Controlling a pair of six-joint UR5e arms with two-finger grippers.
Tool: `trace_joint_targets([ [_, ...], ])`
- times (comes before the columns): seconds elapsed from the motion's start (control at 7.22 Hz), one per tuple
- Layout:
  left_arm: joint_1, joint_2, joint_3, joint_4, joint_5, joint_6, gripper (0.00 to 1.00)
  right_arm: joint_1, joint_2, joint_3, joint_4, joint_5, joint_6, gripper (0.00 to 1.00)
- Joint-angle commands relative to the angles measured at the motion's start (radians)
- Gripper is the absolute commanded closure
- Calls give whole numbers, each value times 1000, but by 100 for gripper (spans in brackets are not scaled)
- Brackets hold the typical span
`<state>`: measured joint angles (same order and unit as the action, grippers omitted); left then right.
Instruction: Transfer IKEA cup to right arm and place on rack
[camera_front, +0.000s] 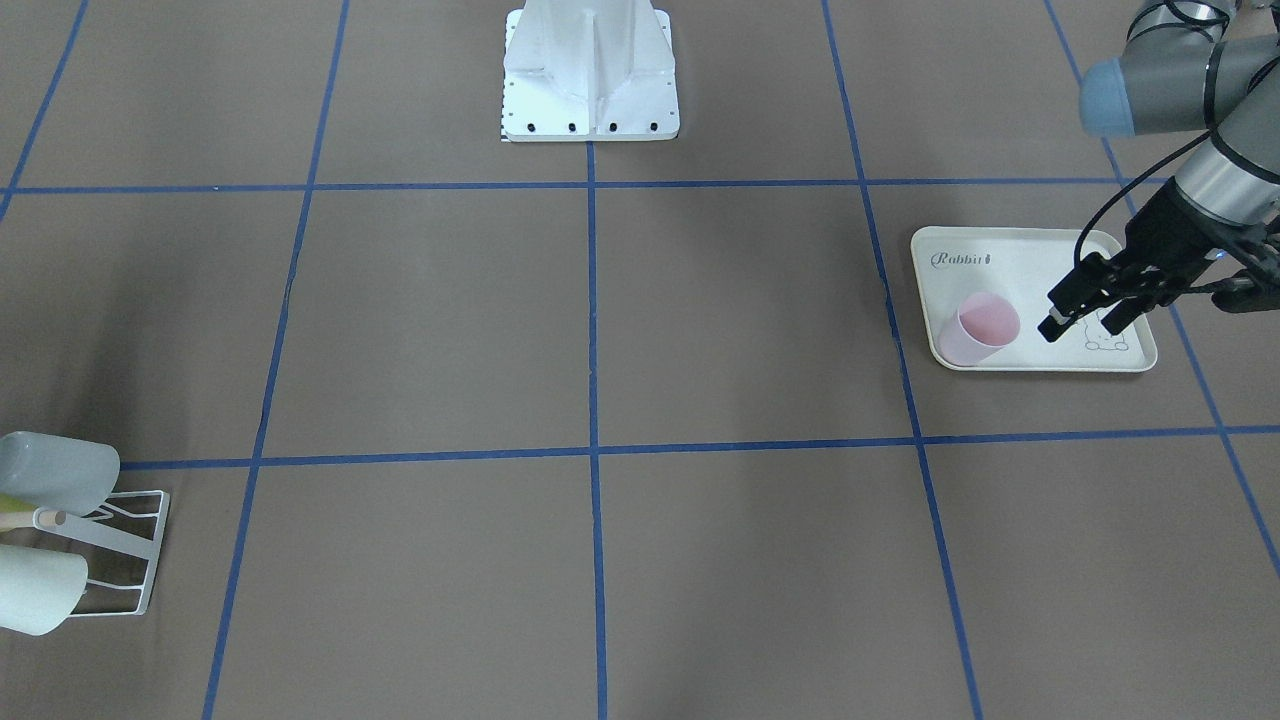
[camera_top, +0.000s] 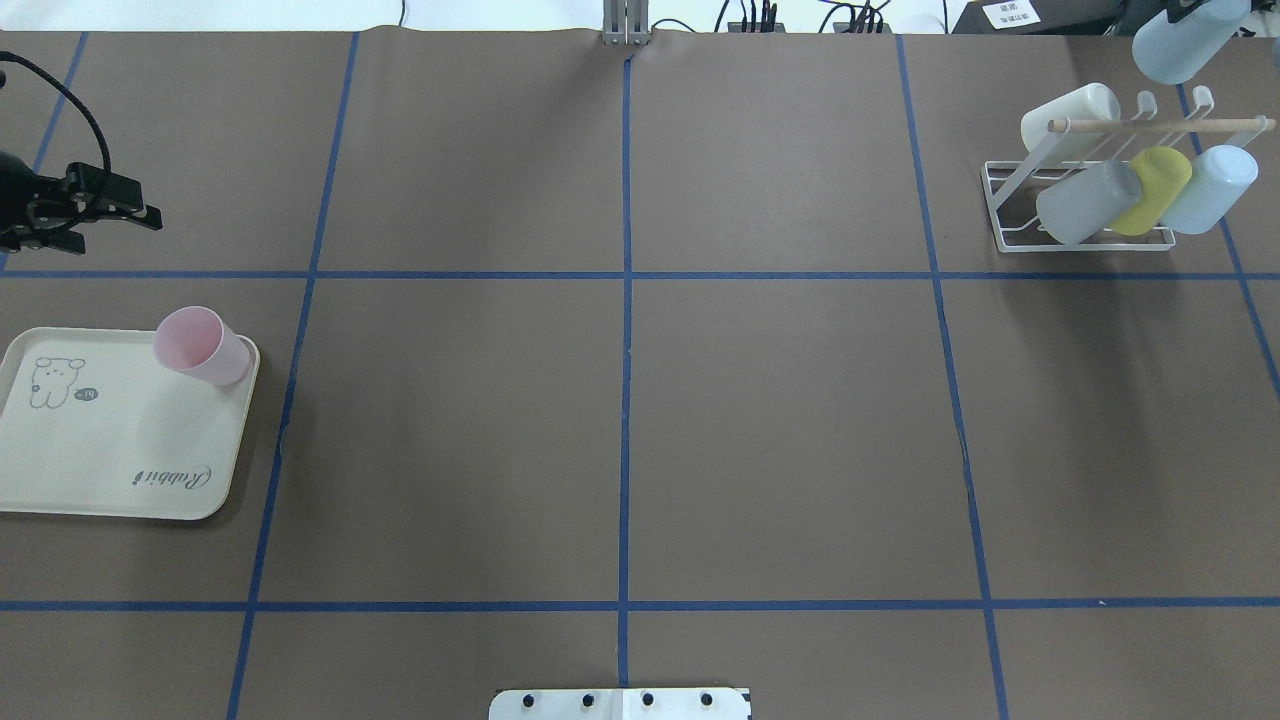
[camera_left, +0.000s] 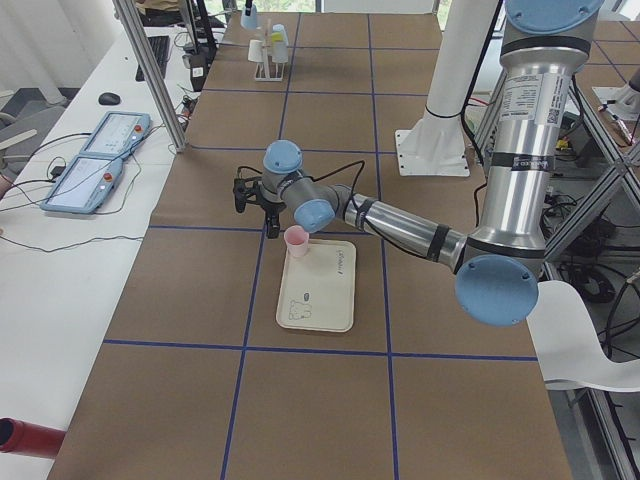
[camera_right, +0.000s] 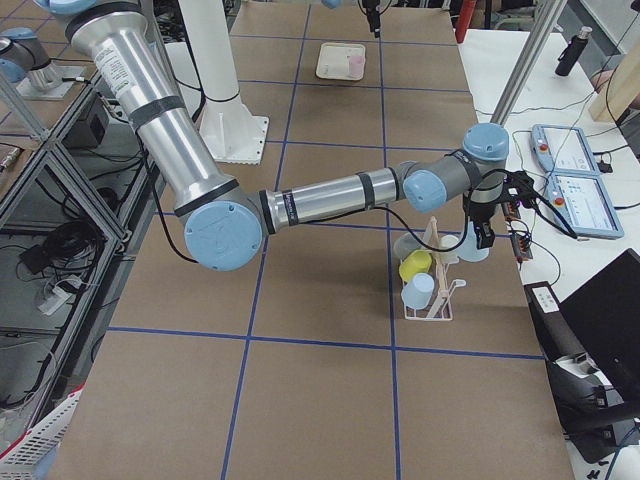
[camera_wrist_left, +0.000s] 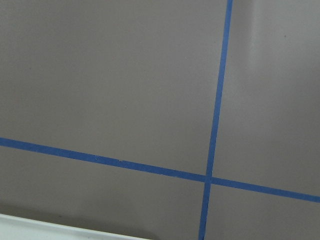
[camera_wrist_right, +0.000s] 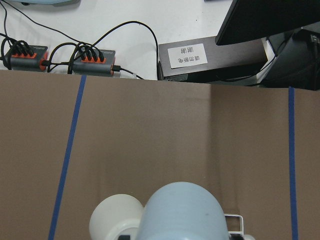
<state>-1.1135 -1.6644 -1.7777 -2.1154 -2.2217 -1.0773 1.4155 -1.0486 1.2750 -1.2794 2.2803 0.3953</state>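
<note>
A pink cup (camera_top: 195, 345) stands on the far corner of the cream rabbit-print tray (camera_top: 100, 450); it also shows in the front view (camera_front: 980, 328). My left gripper (camera_front: 1083, 325) is open and empty, hovering over the tray just beside the pink cup. My right gripper (camera_top: 1210, 10) is shut on a light blue cup (camera_top: 1185, 45) and holds it in the air above and beyond the white wire rack (camera_top: 1080, 240). That cup fills the bottom of the right wrist view (camera_wrist_right: 182, 210). The rack's prongs carry white, grey, yellow and light blue cups.
The robot's white base plate (camera_front: 590, 80) sits at the table's near middle. Blue tape lines grid the brown table. Cables and power strips (camera_wrist_right: 92, 55) lie past the far edge behind the rack. Operator tablets (camera_left: 100, 160) lie on the side desk.
</note>
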Motion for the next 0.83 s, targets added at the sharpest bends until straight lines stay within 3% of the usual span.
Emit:
trace_joint_targets([
  [0.0, 1, 2, 0, 0, 2, -1, 2, -4, 2, -35, 0, 11, -1, 100],
  [0.69, 3, 0, 0, 0, 2, -6, 2, -10, 1, -68, 2, 31, -1, 100],
])
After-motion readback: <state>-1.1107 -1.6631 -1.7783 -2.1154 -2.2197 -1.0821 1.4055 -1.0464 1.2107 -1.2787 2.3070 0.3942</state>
